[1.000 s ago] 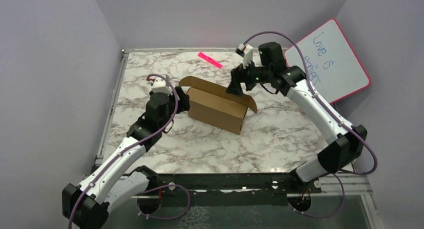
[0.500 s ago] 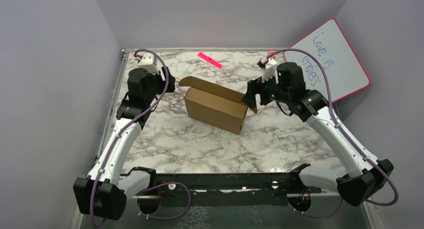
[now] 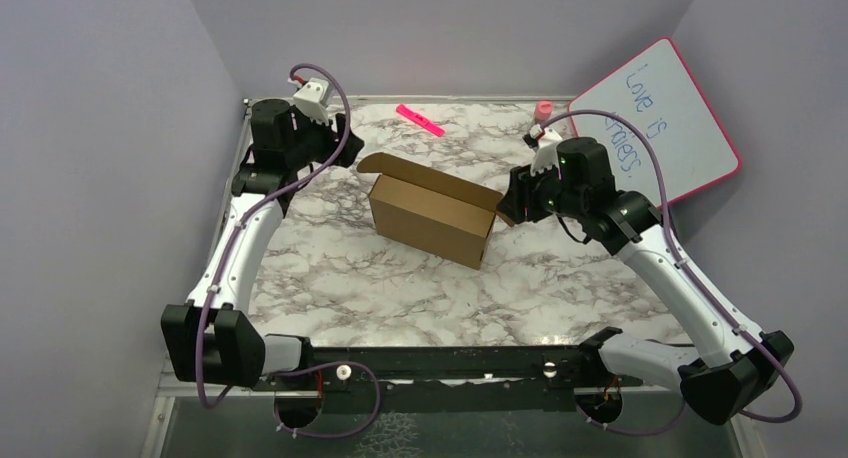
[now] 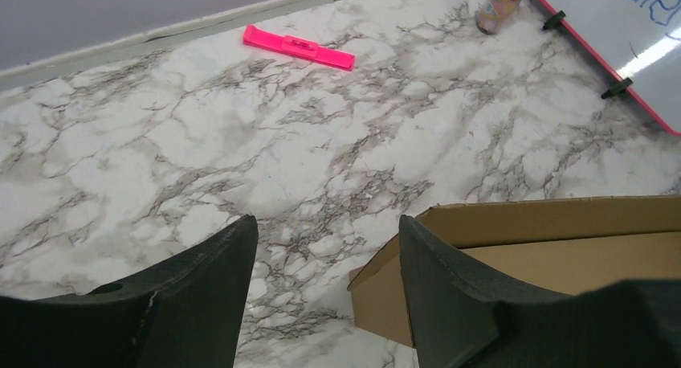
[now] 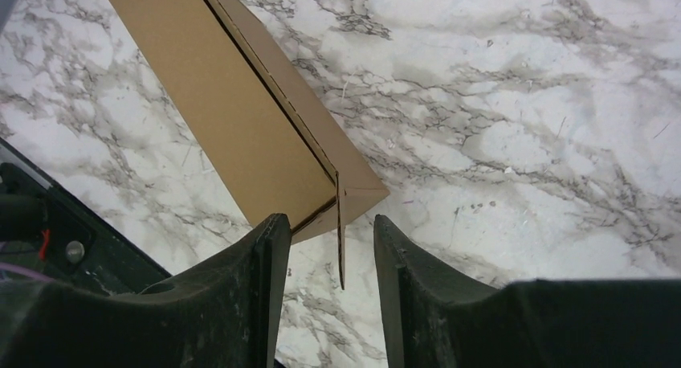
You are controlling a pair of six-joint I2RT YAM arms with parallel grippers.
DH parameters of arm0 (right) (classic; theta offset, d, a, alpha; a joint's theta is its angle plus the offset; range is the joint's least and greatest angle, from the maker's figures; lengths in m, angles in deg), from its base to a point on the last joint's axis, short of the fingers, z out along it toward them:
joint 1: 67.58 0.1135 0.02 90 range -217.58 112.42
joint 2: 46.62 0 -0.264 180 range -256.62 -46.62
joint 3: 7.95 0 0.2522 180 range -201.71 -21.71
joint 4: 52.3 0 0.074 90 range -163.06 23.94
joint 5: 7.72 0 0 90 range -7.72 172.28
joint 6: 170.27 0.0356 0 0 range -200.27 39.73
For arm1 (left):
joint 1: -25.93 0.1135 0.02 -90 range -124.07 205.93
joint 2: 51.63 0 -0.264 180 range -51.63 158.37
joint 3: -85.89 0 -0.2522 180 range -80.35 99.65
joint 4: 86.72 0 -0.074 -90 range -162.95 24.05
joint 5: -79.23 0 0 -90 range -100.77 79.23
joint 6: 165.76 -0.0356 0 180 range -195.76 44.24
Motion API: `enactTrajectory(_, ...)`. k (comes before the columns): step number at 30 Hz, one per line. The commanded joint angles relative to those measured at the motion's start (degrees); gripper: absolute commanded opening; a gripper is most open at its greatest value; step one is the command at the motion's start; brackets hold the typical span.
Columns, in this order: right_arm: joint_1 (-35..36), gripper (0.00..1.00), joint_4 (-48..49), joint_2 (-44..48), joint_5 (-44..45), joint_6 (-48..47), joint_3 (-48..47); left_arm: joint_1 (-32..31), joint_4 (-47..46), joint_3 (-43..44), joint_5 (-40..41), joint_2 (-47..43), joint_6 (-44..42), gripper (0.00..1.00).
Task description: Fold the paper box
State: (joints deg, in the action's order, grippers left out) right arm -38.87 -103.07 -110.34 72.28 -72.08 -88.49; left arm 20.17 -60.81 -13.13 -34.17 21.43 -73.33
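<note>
The paper box [image 3: 430,213] is plain brown cardboard and stands as a shallow box in the middle of the marble table, with a flap sticking out at each end. My left gripper [image 3: 345,150] hangs open and empty above the table, back left of the box; the box's left corner [image 4: 562,255] shows beside its right finger. My right gripper [image 3: 508,206] is open at the box's right end. In the right wrist view the thin edge of the end flap [image 5: 340,239] stands between its fingers [image 5: 273,247], touching neither, with the box body [image 5: 241,119] beyond.
A pink marker [image 3: 419,120] lies near the back edge and also shows in the left wrist view [image 4: 299,47]. A pink-framed whiteboard [image 3: 655,118] leans at the back right, with a small pink-capped bottle [image 3: 543,111] beside it. A black rail runs along the near edge.
My left arm has lifted off the box's left end and pulled back to the left. My right arm has moved across to the box's right end flap.
</note>
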Motion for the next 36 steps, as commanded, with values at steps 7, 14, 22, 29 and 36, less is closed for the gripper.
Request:
enactTrajectory(7, 0.2, 0.19, -1.1, -1.4, 0.0, -0.1, 1.2, 0.7, 3.9, 3.7, -15.1, 4.9, -8.6, 0.6)
enactTrajectory(14, 0.2, 0.07, -1.7, -3.2, 0.2, -2.0, 0.1, 0.7, 5.3, 6.3, -19.7, 7.4, -11.0, 0.41)
enactTrajectory(22, 0.2, 0.04, -1.7, -3.7, -0.3, -2.5, 0.1, 0.7, 8.4, 8.7, -23.9, 10.5, -13.3, 0.39)
enactTrajectory(29, 0.3, 0.03, -1.3, -4.1, -0.6, -3.3, -0.2, 0.9, 11.3, 8.2, -24.6, 11.9, -17.3, 0.42)
enactTrajectory(36, 0.2, 0.01, -0.8, -4.8, -0.7, -3.8, -0.5, 1.1, 11.8, 8.5, -26.4, 12.7, -18.1, 0.36)
